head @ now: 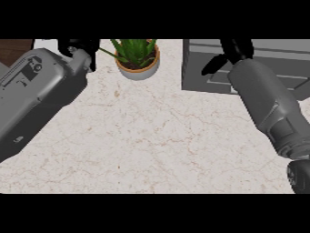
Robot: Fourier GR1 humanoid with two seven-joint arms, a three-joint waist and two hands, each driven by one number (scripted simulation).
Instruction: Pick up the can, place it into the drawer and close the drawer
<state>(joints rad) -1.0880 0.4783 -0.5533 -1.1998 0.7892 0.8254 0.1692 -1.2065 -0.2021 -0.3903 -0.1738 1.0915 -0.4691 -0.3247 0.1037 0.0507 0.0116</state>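
Note:
No can shows anywhere in the head view. The grey drawer unit (278, 54) stands at the counter's back right, its panelled face turned toward me; I cannot tell whether the drawer is in or out. My right hand (232, 51) is over the unit's left part at the view's top edge, thumb spread down to the left, fingers relaxed and holding nothing that shows. My left hand (77, 46) sits at the top left, mostly cut off by the view's edge.
A potted green plant (138, 58) in a white pot stands at the back between the two hands. The marble counter (150, 136) fills the middle. Dark wood shows at the top left corner.

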